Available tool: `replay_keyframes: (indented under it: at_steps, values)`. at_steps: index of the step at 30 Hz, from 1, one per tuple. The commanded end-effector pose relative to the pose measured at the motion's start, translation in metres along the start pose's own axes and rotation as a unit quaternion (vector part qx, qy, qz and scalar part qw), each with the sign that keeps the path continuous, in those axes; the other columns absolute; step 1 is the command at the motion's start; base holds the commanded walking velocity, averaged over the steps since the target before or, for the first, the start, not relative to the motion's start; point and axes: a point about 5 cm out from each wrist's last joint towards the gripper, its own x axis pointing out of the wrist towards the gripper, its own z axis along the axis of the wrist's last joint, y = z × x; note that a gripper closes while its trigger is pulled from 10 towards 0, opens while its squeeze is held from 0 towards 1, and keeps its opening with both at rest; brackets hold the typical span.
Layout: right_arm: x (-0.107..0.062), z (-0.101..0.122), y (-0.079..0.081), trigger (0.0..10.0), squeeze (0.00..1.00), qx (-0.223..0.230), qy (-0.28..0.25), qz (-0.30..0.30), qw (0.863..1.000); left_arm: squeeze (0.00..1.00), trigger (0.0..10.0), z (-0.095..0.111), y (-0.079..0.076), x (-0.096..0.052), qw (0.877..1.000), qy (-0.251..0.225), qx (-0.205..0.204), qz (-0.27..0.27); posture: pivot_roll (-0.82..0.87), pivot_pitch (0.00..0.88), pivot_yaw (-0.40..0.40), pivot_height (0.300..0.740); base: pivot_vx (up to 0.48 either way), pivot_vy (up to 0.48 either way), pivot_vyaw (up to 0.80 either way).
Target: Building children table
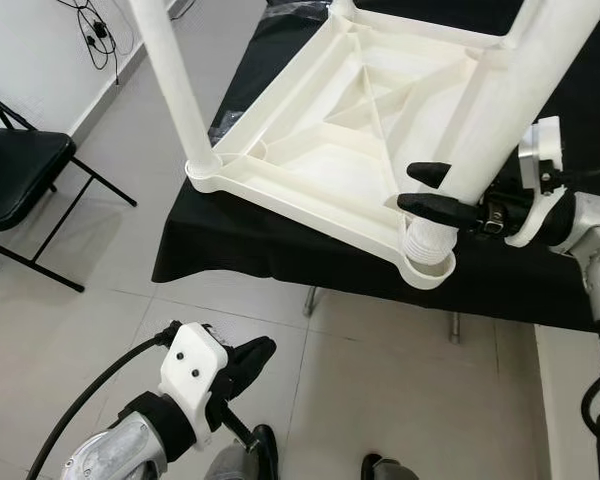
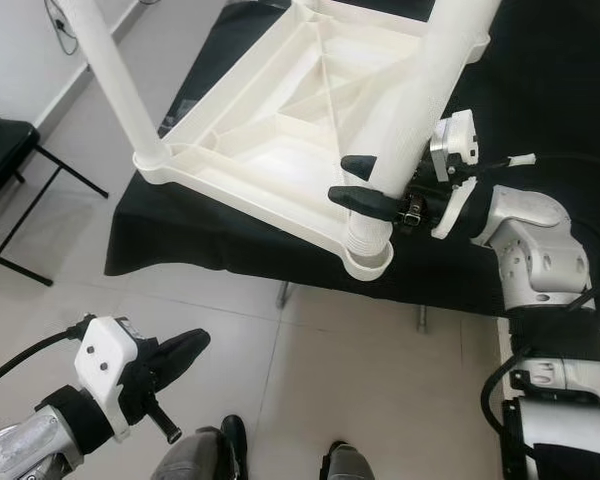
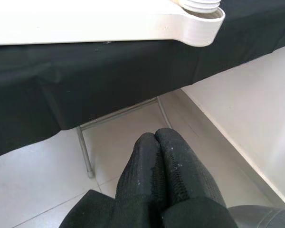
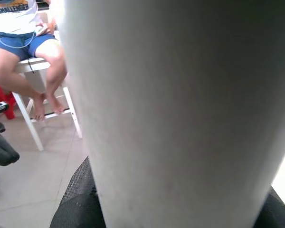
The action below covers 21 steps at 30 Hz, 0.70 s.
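**Leg half-seated at the near corner: a slip or a cross-thread is the worry**

Far out from the working gripper, on the robot's left, a black folding chair (image 1: 20, 175) stands on the tiled floor (image 1: 110, 300), well apart from everything. The left gripper (image 1: 248, 362) hangs over the tiles, about level with the table edge and well away from the right gripper, its fingers (image 3: 161, 166) pressed together on nothing. It gives no support to the work.

Next comes the white tabletop (image 1: 320, 140), lying upside down on the black-draped table (image 1: 230, 250). One fitted leg (image 1: 175, 85) rises from the near left corner.

The right gripper (image 1: 435, 190) is clamped around the second leg (image 1: 510, 110), just above the ribbed thread (image 1: 427, 243) that sits in the corner socket (image 1: 427, 270) directly beneath it. Some thread shows above the socket rim, so the leg looks not fully home, and it leans.

Judged risks:
- Turning a tilted leg may cross the thread and jam it.
- The smooth round leg may spin inside the fingers.
- That socket overhangs the table edge; downward or sideways force could tip or drag the unsteadied tabletop off.

A person (image 4: 23, 33) sits on a white stool beyond the leg, well clear.
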Motion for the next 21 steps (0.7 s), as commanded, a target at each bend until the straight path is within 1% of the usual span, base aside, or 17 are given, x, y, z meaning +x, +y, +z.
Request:
replay_keyframes:
  at_steps: [1,5,6,7,10,13,17,21]
  values:
    - [-0.003,-0.005,0.007,10.0,0.0,0.01,0.011,0.02,1.0,0.0,10.0,-0.001,-0.001,-0.005,1.0,0.012,-0.003,-0.006,0.03,0.364,0.059,0.74,0.0,0.0,0.0]
    - [-0.002,-0.006,0.011,10.0,0.0,0.012,0.016,0.034,0.999,0.0,10.0,-0.002,-0.001,-0.006,1.0,0.014,-0.006,-0.006,0.02,0.364,0.061,0.74,0.0,0.0,0.0]
    - [0.001,-0.007,0.015,10.0,0.0,0.013,0.017,0.046,0.999,0.0,10.0,-0.002,-0.001,-0.006,1.0,0.014,-0.006,-0.006,0.02,0.363,0.061,0.74,0.0,0.0,0.0]
    - [0.001,-0.007,0.015,10.0,0.0,0.013,0.017,0.046,0.999,0.0,10.0,-0.002,-0.001,-0.006,1.0,0.014,-0.006,-0.006,0.02,0.363,0.061,0.74,0.0,0.0,0.0]
    - [0.009,-0.008,0.026,10.0,0.0,0.016,0.017,0.076,0.997,0.0,10.0,-0.001,-0.001,-0.006,1.0,0.014,-0.009,-0.007,0.02,0.36,0.058,0.74,0.0,0.0,0.0]
    - [0.014,-0.01,0.03,10.0,0.0,0.017,0.016,0.089,0.996,0.0,10.0,-0.001,-0.002,-0.007,1.0,0.014,-0.01,-0.008,0.02,0.355,0.056,0.74,0.0,0.0,0.0]
    - [0.019,-0.01,0.032,10.0,0.0,0.022,0.011,0.1,0.995,0.0,10.0,0.0,-0.003,-0.008,1.0,0.014,-0.01,-0.008,0.03,0.356,0.056,0.74,0.0,0.0,0.0]
    - [0.026,-0.013,0.031,10.0,0.0,0.025,0.011,0.116,0.993,0.0,10.0,0.0,-0.003,-0.008,1.0,0.014,-0.012,-0.009,0.03,0.358,0.055,0.74,0.0,0.0,0.0]
